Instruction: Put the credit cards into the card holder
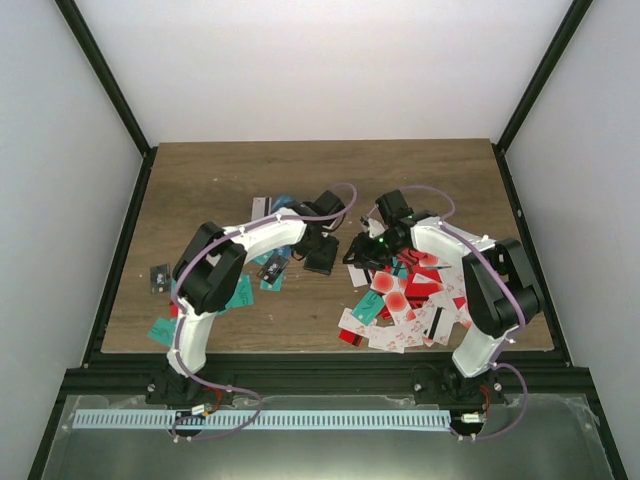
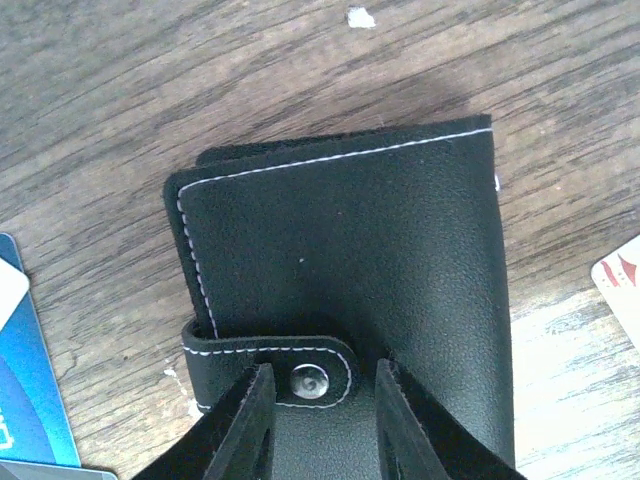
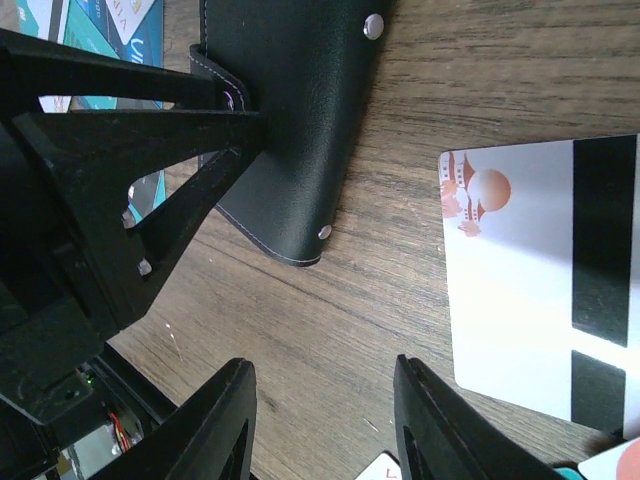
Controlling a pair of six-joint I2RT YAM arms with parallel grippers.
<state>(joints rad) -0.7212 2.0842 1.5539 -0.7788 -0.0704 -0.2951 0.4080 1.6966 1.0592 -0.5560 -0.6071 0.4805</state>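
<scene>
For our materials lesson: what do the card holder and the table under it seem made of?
Card holder: probably leather or faux leather, matte black, fine grain, pale stitching, shiny metal snap. Table: wood or wood-look laminate, brown with grain lines; cannot tell which.

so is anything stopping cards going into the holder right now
Yes: the card holder lies folded shut with its snap strap fastened, so its cover closes off the inside. The left gripper is at that snap.
</scene>
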